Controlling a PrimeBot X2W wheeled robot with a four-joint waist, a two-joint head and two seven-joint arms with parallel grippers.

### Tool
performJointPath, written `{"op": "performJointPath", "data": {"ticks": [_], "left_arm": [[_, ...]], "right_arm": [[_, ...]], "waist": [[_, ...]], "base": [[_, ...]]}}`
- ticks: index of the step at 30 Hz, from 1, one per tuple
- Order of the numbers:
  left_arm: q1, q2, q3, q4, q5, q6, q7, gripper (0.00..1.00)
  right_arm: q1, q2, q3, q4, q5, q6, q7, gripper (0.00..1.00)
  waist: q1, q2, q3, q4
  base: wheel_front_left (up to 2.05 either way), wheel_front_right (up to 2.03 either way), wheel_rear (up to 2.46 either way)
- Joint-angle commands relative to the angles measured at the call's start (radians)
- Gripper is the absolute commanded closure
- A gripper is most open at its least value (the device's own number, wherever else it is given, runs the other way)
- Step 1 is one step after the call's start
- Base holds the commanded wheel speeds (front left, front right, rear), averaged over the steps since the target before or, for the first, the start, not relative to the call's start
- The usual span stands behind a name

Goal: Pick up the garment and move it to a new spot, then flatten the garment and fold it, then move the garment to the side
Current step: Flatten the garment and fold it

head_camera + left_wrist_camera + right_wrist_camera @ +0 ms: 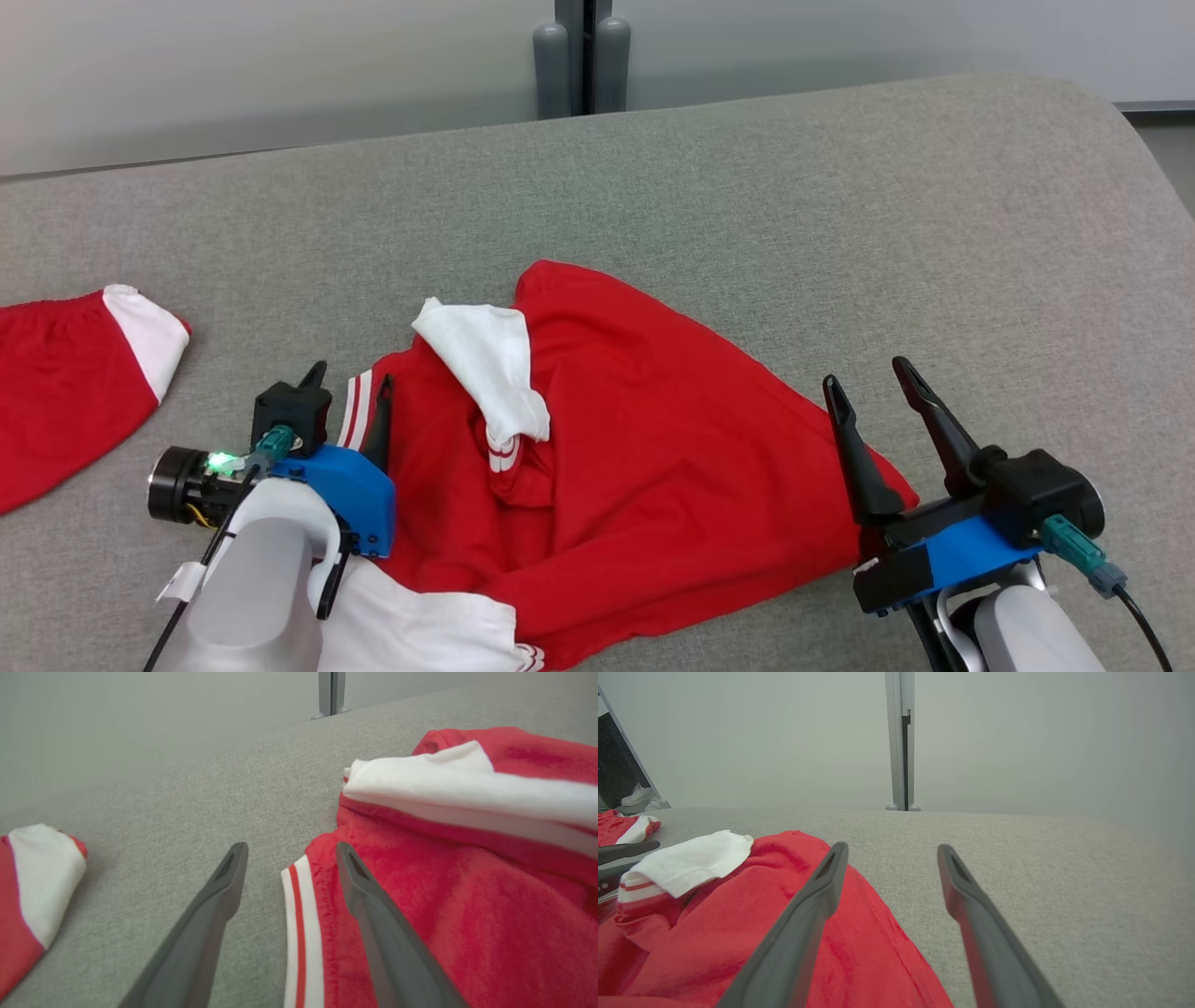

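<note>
left gripper (350, 375) is wide open with nothing in it. its fingers straddle the striped white edge (299, 914) of the red garment (653, 420), one finger over grey cloth and the other over red. it's over the fabric, but i can't tell how high or if it's actually touching.

right gripper (865, 371) is spread apart and empty too, sitting at the garment's opposite corner. its left finger is over red, its right finger over the bare grey surface (747, 187).

between the two grippers the garment lies in a rumpled heap. a white sleeve (485, 364) is flopped back across the middle, just beyond the left gripper's right finger. off past the left gripper's other side there's a second red-and-white piece (56, 392), well apart from this one.

progress-wise, i'd say it's early. whether this is already the "new spot" i can't say, but the thing isn't flat, isn't folded and isn't set aside. with both grippers lined up on opposite edges, my guess is the step in hand is grabbing it to lift or spread it out.
</note>
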Motion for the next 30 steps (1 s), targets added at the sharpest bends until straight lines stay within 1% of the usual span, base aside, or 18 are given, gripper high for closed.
{"op": "performJointPath", "data": {"ticks": [1, 6, 13, 14, 15, 16, 18, 23, 30], "left_arm": [[-0.029, -0.002, -0.011, 0.025, -0.011, -0.006, -0.001, 0.0], [-0.05, -0.01, -0.076, 0.135, -0.059, -0.005, 0.033, 0.0], [-0.047, -0.011, -0.173, 0.222, -0.128, -0.005, 0.076, 0.01], [-0.049, -0.011, -0.189, 0.228, -0.136, -0.005, 0.081, 0.63], [-0.049, -0.011, -0.204, 0.23, -0.147, -0.005, 0.08, 0.93], [-0.054, -0.009, -0.216, 0.229, -0.157, -0.005, 0.074, 1.0], [-0.069, -0.006, -0.23, 0.223, -0.186, -0.005, 0.064, 1.0], [-0.149, 0.024, -0.242, 0.19, -0.245, -0.004, 0.027, 1.0], [-0.257, 0.085, -0.196, 0.161, -0.285, 0.002, -0.012, 1.0]], "right_arm": [[-0.016, -0.002, -0.002, 0.0, -0.003, 0.0, -0.004, 0.0], [-0.014, -0.004, -0.006, 0.002, -0.003, 0.0, -0.004, 0.0], [-0.018, -0.002, 0.001, 0.005, -0.006, 0.0, -0.004, 0.0], [-0.02, -0.003, 0.003, 0.004, -0.004, 0.0, -0.004, 0.0], [-0.021, -0.004, 0.004, 0.003, -0.003, 0.0, -0.004, 0.0], [-0.02, -0.005, 0.006, 0.002, -0.001, 0.0, -0.004, 0.0], [-0.019, -0.008, 0.006, 0.001, 0.001, 0.0, -0.004, 0.0], [-0.011, -0.01, 0.002, -0.005, 0.002, 0.0, -0.004, 0.0], [-0.034, -0.011, -0.01, -0.011, 0.0, 0.0, -0.004, 0.0]], "waist": [[-0.0001, -0.0001, 0.003, -0.002], [-0.0001, -0.0001, 0.006, -0.003], [-0.0001, -0.0001, 0.001, -0.001], [-0.0001, -0.0001, 0.0, -0.001], [-0.0001, -0.0001, -0.001, -0.001], [-0.0001, -0.0001, -0.002, -0.001], [-0.0001, -0.0001, -0.005, 0.0], [-0.0001, -0.0001, -0.003, 0.001], [-0.0001, -0.0001, 0.02, -0.014]], "base": [[0.0, 0.0, 0.0], [0.0, 0.0, 0.0], [0.0, 0.0, 0.0], [0.0, 0.0, 0.0], [0.0, 0.0, 0.0], [0.0, 0.0, 0.0], [0.0, 0.0, 0.0], [0.0, 0.0, 0.0], [0.0, 0.0, 0.0]]}}
